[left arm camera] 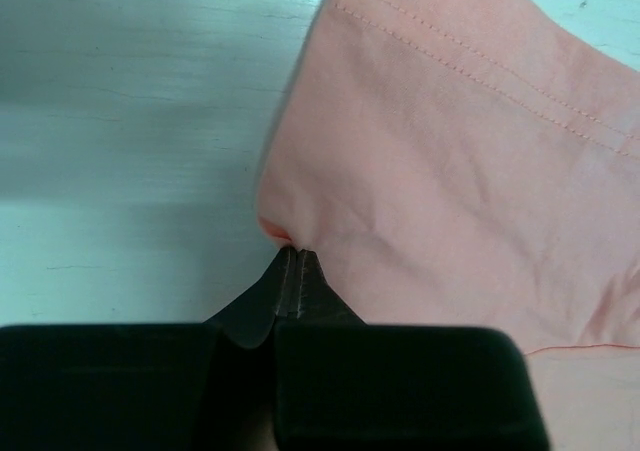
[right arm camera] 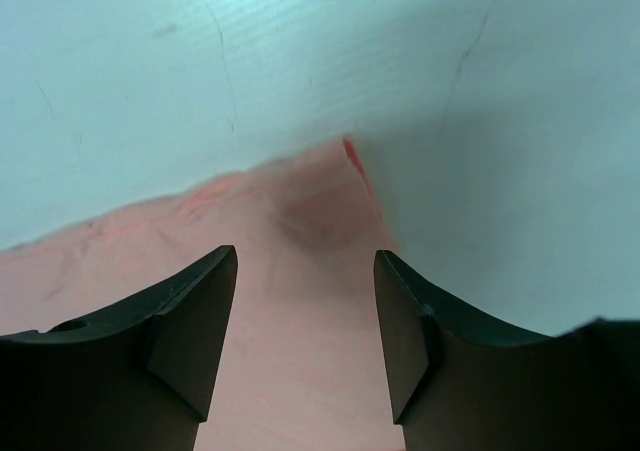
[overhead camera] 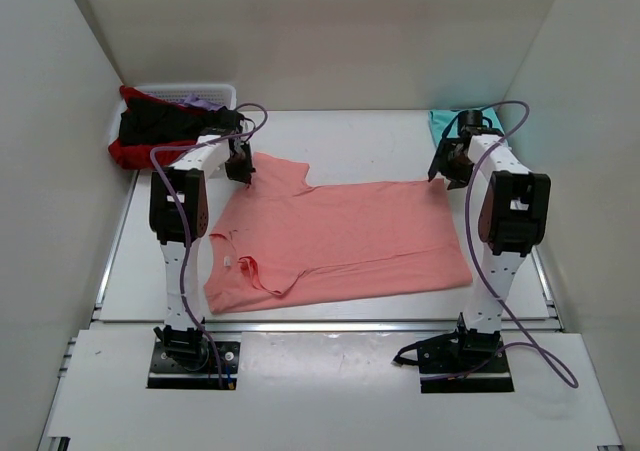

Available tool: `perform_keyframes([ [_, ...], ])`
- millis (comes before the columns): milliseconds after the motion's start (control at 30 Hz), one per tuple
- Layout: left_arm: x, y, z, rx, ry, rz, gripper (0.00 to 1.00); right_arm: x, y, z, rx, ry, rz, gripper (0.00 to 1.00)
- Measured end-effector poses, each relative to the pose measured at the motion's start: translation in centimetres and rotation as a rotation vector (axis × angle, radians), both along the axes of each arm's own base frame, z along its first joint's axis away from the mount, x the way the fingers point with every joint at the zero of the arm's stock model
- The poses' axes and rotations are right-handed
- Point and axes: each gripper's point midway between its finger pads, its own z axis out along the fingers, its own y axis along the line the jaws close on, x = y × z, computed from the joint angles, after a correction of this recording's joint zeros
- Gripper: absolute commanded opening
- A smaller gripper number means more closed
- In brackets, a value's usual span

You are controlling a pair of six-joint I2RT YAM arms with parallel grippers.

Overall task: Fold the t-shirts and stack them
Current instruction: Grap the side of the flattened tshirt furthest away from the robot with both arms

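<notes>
Salmon-pink t-shirt (overhead camera: 340, 236) is lying spread out in the middle of the counter (overhead camera: 350, 136). The left end effector (left arm camera: 292, 256) is clamped shut on a tiny nip of sleeve edge at the shirt's 10 o'clock. The right end effector (right arm camera: 305, 271) sits partly open over the corner at 2 o'clock, holding nothing.

My worry is that left pinch. It's barely any cloth, so I reckon a quick lift pulls it free. And if the right one closes too high, it grabs air and only one side lifts, so the fold goes crooked. The turquoise t-shirt (overhead camera: 445, 121) is near that corner, at the counter's 1 o'clock, and a sloppy swing could snag it.
</notes>
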Motion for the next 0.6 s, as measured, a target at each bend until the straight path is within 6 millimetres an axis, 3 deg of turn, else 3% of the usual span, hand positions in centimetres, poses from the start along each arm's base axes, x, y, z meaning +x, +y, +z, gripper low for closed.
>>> perform_keyframes([
  [400,0.2,-0.8,1.0,-0.052,-0.011,-0.005,0.00,5.8,-1.4,-0.9,-0.055,-0.034,-0.023,0.51],
  [500,0.3,-0.9,1.6,-0.067,-0.022,-0.004,0.00,6.0,-1.5,-1.9,-0.076,0.009,-0.024,0.50],
  [600,0.4,-1.2,2.3,-0.084,-0.034,-0.005,0.00,5.0,-1.6,-2.7,-0.095,0.063,-0.024,0.49],
])
